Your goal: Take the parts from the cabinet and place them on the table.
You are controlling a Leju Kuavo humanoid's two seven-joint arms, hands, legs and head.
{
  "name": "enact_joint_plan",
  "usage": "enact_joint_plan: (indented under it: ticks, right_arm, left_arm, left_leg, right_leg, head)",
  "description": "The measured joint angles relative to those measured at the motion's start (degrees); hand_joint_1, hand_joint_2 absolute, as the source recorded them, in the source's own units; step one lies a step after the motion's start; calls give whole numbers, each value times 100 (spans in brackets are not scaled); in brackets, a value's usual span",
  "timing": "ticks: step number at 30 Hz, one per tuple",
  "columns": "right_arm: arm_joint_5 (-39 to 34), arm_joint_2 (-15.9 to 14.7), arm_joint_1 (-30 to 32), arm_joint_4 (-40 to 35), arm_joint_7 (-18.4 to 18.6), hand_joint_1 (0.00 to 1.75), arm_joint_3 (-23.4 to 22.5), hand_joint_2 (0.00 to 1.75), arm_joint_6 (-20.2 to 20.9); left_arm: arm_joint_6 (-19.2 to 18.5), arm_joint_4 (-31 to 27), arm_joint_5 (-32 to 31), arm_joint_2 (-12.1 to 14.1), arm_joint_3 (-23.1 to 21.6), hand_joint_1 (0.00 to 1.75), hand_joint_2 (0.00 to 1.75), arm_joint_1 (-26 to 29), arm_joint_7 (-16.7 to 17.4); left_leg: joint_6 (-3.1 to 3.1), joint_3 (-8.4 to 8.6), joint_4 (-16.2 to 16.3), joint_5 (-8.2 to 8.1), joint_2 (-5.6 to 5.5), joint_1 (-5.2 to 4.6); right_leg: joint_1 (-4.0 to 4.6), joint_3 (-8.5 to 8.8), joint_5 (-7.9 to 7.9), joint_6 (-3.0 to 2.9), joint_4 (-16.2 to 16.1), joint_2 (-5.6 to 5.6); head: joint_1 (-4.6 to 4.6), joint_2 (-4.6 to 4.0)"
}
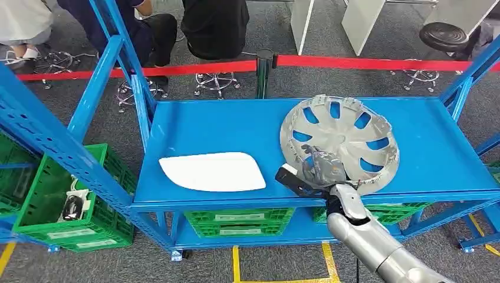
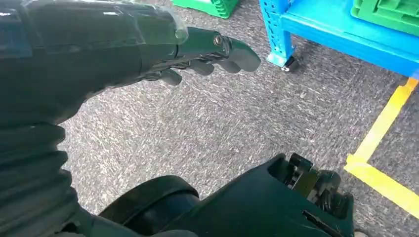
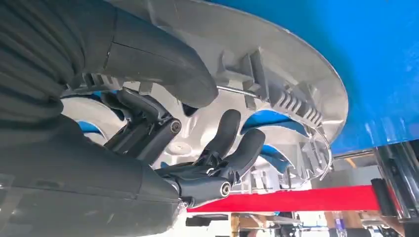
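Observation:
A silver hubcap lies on the blue shelf top, right of centre and close to the front edge. My right hand is at its near rim. In the right wrist view the thick thumb lies over the hubcap's rim while the dark fingers reach along its ribbed inner side with a gap to it. A flat white panel lies on the same surface to the left. My left hand hangs over grey carpet, fingers loosely extended and holding nothing.
Slanted blue rack uprights stand at the left, with a green crate below them. More green crates sit under the shelf top. A red barrier tape and its post run behind, with seated people beyond.

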Motion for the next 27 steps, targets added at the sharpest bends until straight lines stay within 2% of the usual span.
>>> enact_joint_plan:
  ticks: [10, 15, 19, 27]
  right_arm:
    - [-77, -2, -26, 11, 96, 175, 9, 175, 55]
    - [-526, -15, -39, 26, 330, 175, -26, 175, -22]
    - [-835, -151, -100, 76, 439, 175, -142, 175, -164]
    - [-837, -393, -216, 197, 505, 175, -210, 175, -94]
  left_arm:
    - [4, 0, 35, 9, -7, 0, 175, 0, -13]
    - [55, -18, 81, 11, -87, 0, 175, 1, -17]
    - [105, -31, 109, 7, -98, 0, 175, 8, -17]
    - [173, -33, 151, -44, -103, 0, 175, 26, -50]
  left_leg:
    - [0, 15, 0, 0, -12, 0]
    - [0, 32, -1, 0, -27, 2]
    - [0, 33, -1, 0, -51, 2]
    - [2, 33, -1, 0, -50, 0]
  right_leg:
    - [0, 13, -3, 0, -3, -1]
    - [0, 28, -8, 7, -15, -7]
    - [-2, 37, -13, 10, -18, -20]
    - [-5, 47, -6, 20, -31, -21]
  head:
    - [-2, 0]
    - [-4, 0]
    - [-2, 0]
    - [2, 0]
